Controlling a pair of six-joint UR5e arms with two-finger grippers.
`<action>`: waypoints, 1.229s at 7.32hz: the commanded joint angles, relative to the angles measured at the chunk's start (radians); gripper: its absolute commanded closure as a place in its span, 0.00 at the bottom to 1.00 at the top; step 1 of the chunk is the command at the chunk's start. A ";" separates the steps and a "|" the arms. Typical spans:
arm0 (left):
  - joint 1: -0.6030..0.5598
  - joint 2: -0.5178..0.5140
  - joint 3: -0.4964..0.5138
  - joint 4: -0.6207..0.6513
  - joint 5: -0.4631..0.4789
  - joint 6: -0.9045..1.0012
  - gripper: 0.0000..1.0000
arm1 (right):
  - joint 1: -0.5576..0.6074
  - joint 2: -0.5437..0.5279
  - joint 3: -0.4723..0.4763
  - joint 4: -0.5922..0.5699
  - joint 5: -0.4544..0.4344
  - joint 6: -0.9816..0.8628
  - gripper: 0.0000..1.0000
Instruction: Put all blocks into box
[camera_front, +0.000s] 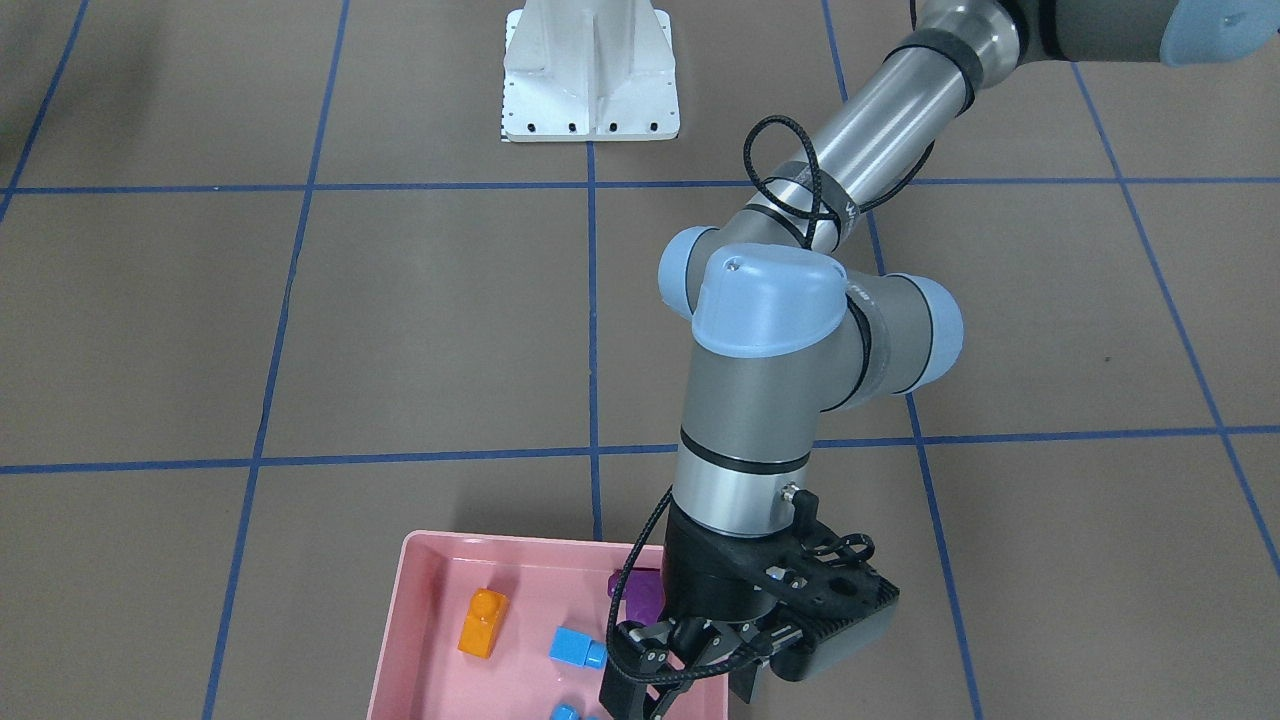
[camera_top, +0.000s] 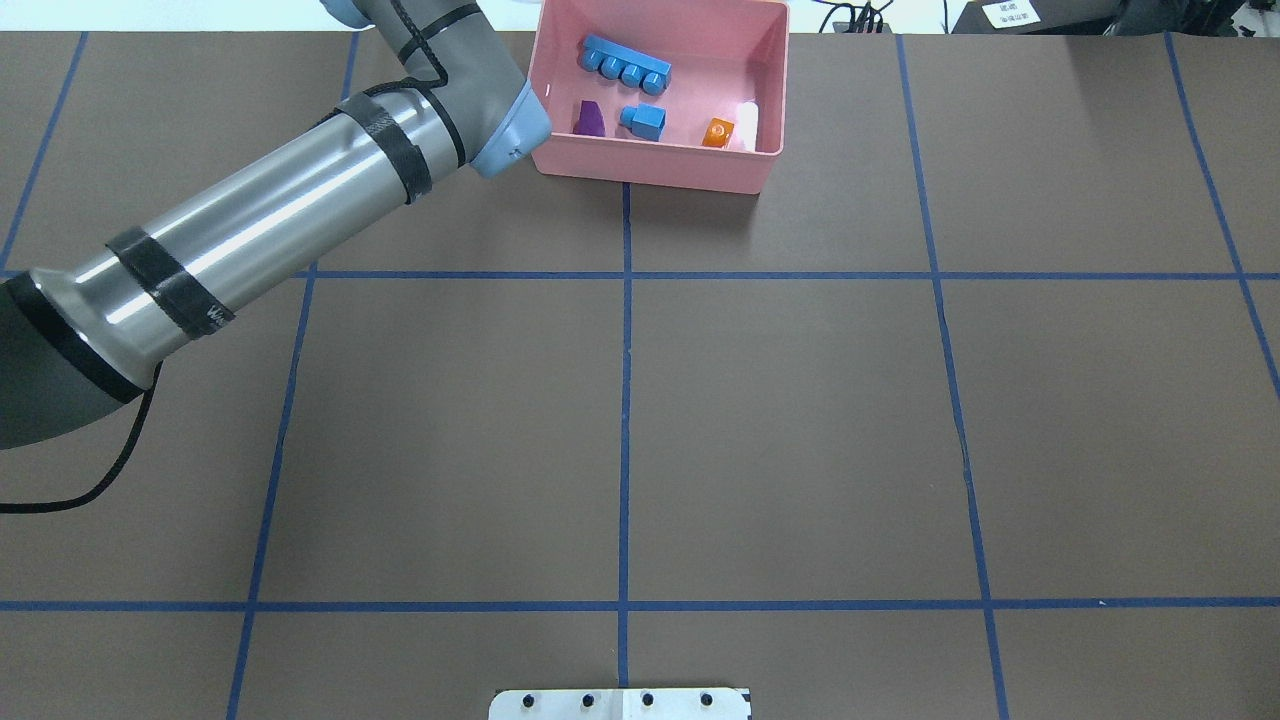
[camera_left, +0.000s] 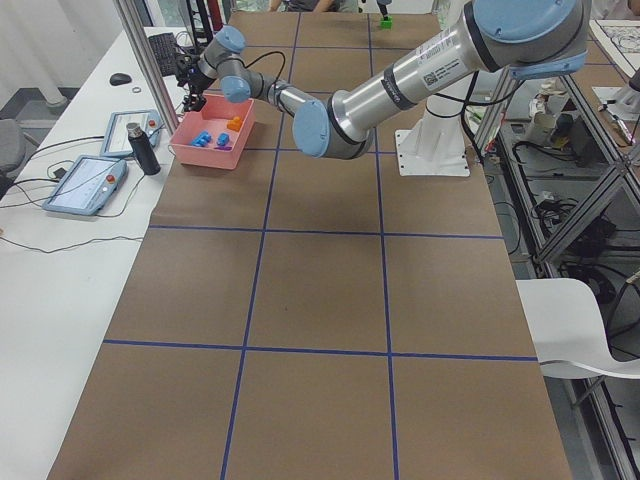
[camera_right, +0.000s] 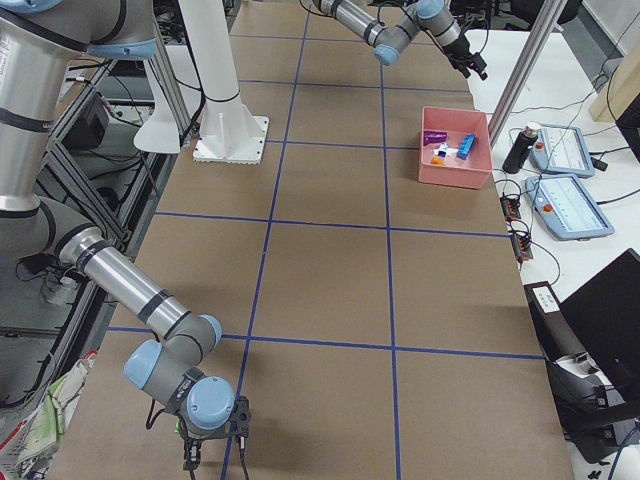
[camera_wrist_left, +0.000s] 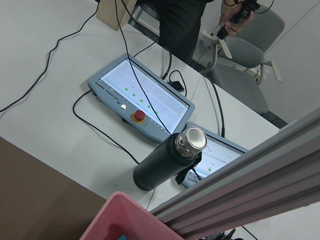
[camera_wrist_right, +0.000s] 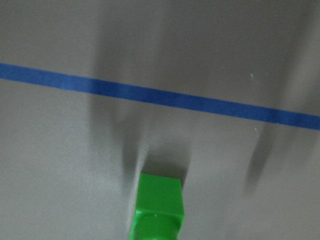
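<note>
Now, five blocks sit in box; green block on table, well apart, below right gripper, state untellable. Likely light, stiff, slick: pinch flat sides. Left gripper spread, empty.

A dark bottle with a shiny metal cap stands on the white table, just beside a tablet with a red button. A second tablet lies partly behind the bottle. The pink box shows one corner at the bottom edge, beside a slanting metal bar.
</note>
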 joint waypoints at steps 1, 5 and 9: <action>0.007 0.023 -0.029 0.001 0.000 0.002 0.00 | 0.000 0.001 -0.009 0.011 0.084 0.006 0.00; 0.022 0.026 -0.040 0.002 0.000 0.003 0.00 | -0.002 0.001 -0.024 0.009 0.131 0.029 0.18; 0.042 0.026 -0.080 0.005 0.002 0.002 0.00 | 0.000 -0.007 -0.023 0.017 0.122 0.027 1.00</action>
